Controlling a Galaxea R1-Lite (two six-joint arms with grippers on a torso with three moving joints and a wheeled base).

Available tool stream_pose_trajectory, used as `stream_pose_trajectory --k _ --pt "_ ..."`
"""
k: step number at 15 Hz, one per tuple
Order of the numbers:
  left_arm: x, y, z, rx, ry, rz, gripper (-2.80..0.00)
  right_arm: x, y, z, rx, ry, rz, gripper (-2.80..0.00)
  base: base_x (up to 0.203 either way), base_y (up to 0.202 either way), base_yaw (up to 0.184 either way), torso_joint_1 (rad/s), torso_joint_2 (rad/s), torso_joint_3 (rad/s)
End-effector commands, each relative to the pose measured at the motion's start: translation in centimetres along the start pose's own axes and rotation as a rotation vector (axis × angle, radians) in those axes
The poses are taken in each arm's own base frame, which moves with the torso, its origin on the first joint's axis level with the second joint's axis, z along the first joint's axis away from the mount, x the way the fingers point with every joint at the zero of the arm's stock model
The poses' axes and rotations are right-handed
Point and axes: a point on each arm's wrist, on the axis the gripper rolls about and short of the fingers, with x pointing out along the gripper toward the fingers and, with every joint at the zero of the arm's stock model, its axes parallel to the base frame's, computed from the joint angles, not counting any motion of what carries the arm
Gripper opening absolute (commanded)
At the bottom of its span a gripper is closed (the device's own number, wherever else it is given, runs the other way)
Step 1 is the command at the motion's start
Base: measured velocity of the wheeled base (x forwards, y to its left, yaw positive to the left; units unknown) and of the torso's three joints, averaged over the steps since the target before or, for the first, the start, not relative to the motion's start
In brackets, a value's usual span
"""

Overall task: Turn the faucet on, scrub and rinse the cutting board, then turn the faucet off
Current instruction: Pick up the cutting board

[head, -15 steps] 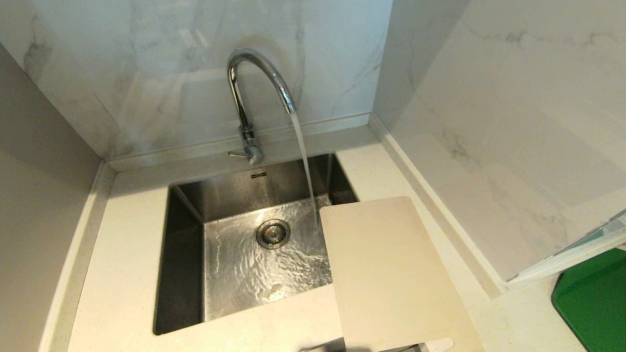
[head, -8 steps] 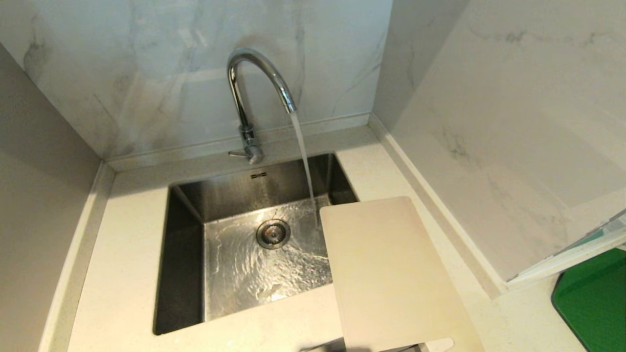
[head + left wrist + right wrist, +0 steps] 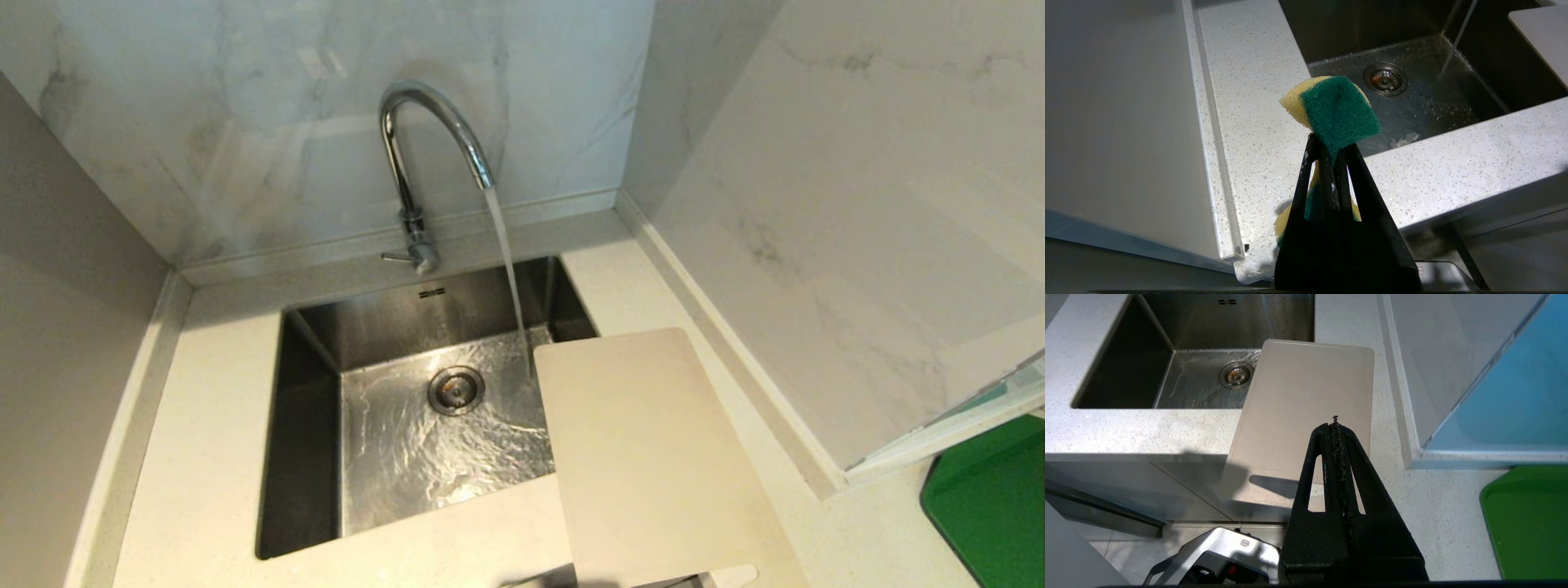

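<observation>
- The left gripper [image 3: 1331, 147] is clenched on a yellow-and-green sponge [image 3: 1337, 108], whose green scouring face stands up above the fingertips; it hangs above the speckled countertop [image 3: 1257, 122], on the near left side of the sink [image 3: 1412, 102].
- The right gripper [image 3: 1336, 426] has its black fingers pressed together with nothing between them; it hovers above the near end of the cutting board [image 3: 1306, 412], close to the handle slot.
- The cutting board [image 3: 645, 457] lies flat on the counter right of the sink, its far left corner jutting over the basin and its near end overhanging the counter's front edge.
- The faucet [image 3: 424, 147] stands behind the sink, water streaming from its spout just beside the board's far corner.
- A green board [image 3: 1527, 522] lies on the counter well to the right.
</observation>
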Motion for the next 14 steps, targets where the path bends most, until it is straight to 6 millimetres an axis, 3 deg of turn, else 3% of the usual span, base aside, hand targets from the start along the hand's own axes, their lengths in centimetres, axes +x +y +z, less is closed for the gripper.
stream_pose_trajectory --k 1,4,7,10,14 --pt "0.0 0.0 0.0 0.0 0.002 0.001 -2.8 3.5 -1.3 3.7 0.024 0.11 0.027 -2.8 0.0 0.0 0.0 0.0 0.0 0.0" --pt "0.0 0.0 0.0 0.0 0.002 0.001 -2.8 8.5 -2.8 6.4 0.054 0.226 0.102 -2.8 0.0 0.0 0.0 0.0 0.0 0.0" --pt "0.0 0.0 0.0 0.0 0.002 0.001 -2.8 13.6 -3.8 6.8 0.077 0.356 0.184 -2.8 0.0 0.0 0.0 0.0 0.0 0.0" --pt "0.0 0.0 0.0 0.001 0.002 0.001 -2.8 17.6 -3.8 5.1 0.107 0.509 0.26 -2.8 0.0 0.0 0.0 0.0 0.0 0.0" --pt "0.0 0.0 0.0 0.0 0.002 0.001 -2.8 20.9 -2.5 0.1 0.144 0.762 0.36 -2.8 0.0 0.0 0.0 0.0 0.0 0.0"
